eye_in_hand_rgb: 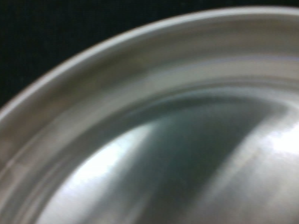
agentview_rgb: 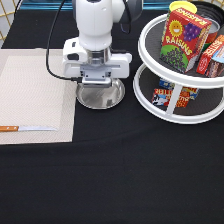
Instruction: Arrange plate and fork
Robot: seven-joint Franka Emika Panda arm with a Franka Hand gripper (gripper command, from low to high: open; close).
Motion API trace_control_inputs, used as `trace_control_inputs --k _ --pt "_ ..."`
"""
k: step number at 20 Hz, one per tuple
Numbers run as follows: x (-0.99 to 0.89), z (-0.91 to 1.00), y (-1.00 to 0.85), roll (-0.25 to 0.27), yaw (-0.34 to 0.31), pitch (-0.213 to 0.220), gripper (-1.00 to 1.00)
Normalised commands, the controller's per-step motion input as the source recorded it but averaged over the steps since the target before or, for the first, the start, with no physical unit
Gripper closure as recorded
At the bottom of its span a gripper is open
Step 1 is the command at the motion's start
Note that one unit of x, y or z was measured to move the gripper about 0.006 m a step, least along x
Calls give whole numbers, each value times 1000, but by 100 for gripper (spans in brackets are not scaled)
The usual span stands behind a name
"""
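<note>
The gripper (agentview_rgb: pixel 98 82) sits low over the top edge of the plate (agentview_rgb: pixel 102 97), a little left of the frame's centre in the exterior view. The white hand body hides the fingers, so I cannot tell how the gripper is set or whether it touches the metal. The plate lies flat on the black table (agentview_rgb: pixel 125 175), just beside the right edge of the beige placemat (agentview_rgb: pixel 35 95) and left of the white two-tier turntable rack (agentview_rgb: pixel 175 107). In the wrist view the plate's rim (eye_in_hand_rgb: pixel 71 95) and shiny bowl fill the picture from very close, so the hand is nearly on it, near the rim rather than over the middle.

The relation that matters: the plate lies directly beneath the gripper and extends from it toward the frame's bottom, while the placemat lies to the frame's left of both. The plate is not on the placemat.

No fork shows in either view. A knife (agentview_rgb: pixel 27 128) with an orange-brown handle lies along the lower edge of the placemat, its long axis running left to right, well apart from the gripper.
</note>
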Motion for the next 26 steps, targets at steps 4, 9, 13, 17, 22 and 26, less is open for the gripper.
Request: trace_control_inputs --k 4,9,13,17,22,26 --pt "241 -188 -179 140 1 29 -100" --pt "136 -126 -255 140 0 39 -100" --pt "139 -11 -329 138 0 50 -100" --pt "311 131 -441 124 0 64 -100" --pt "381 162 -631 120 0 67 -100" --pt "256 88 -746 126 0 64 -100"
